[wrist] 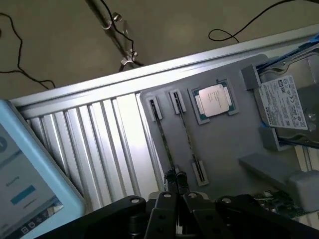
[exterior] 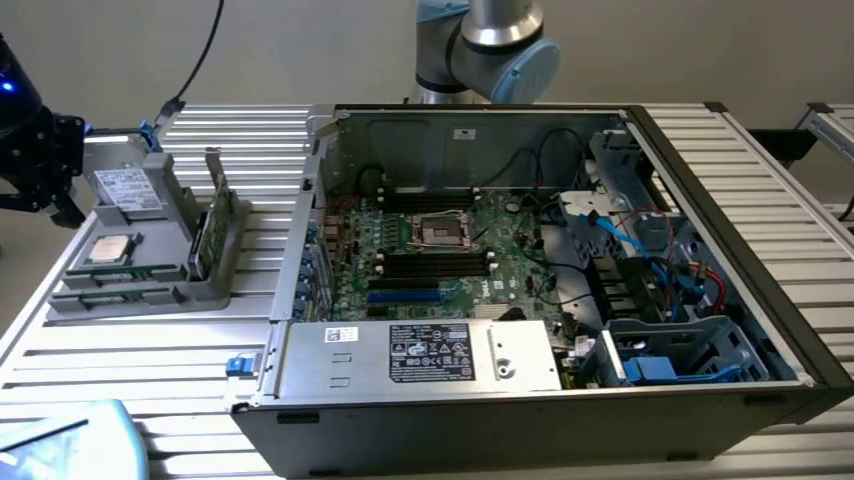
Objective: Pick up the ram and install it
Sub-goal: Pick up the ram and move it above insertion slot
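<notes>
Pincer (wrist: pixel 175 183) shut, empty, by tray (wrist: pixel 234 144); seemingly two ram sticks (wrist: pixel 162 134), one processor (wrist: pixel 214 99).

**Arm and gripper: external appearance**
The arm joint (exterior: pixel 487 25) at the far side of the scene was a silver-grey cylindrical housing closed by a rounded pale-blue end cap (exterior: pixel 527 72). The wrist assembly (exterior: pixel 30 140) at the exterior view's left was matt black, with a small blue light (exterior: pixel 6 85) on it. The gripper (wrist: pixel 175 178) was black, its broad body carrying four round bright-rimmed fasteners (wrist: pixel 133 201).
</notes>
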Available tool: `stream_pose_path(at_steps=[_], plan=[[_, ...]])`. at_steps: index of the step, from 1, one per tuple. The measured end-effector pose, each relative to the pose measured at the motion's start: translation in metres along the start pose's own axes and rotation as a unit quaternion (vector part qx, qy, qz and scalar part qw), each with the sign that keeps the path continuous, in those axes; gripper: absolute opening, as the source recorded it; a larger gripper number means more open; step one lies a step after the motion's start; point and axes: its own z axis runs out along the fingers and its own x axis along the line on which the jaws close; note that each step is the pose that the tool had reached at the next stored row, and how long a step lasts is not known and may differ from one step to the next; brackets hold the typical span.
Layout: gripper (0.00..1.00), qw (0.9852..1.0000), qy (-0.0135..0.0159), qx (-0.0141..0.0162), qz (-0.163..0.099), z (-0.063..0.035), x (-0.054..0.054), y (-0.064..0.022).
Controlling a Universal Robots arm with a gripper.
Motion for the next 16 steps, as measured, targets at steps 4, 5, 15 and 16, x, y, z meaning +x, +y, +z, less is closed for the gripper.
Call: stream_pose_path(at_steps=[4, 5, 15, 16], plan=[[0.1, 0.9994, 0.0013, -0.0001, -0.036, 0.0041, 0.0, -0.0002], [0.1, 0.999, 0.0016, -0.0001, -0.045, 0.0051, 0.0, -0.0003], [0.1, 0.9918, 0.0049, -0.0005, -0.128, 0.0137, 0.0, -0.0005], [0.1, 0.9918, 0.005, -0.0005, -0.128, 0.0137, 0.0, -0.0006]])
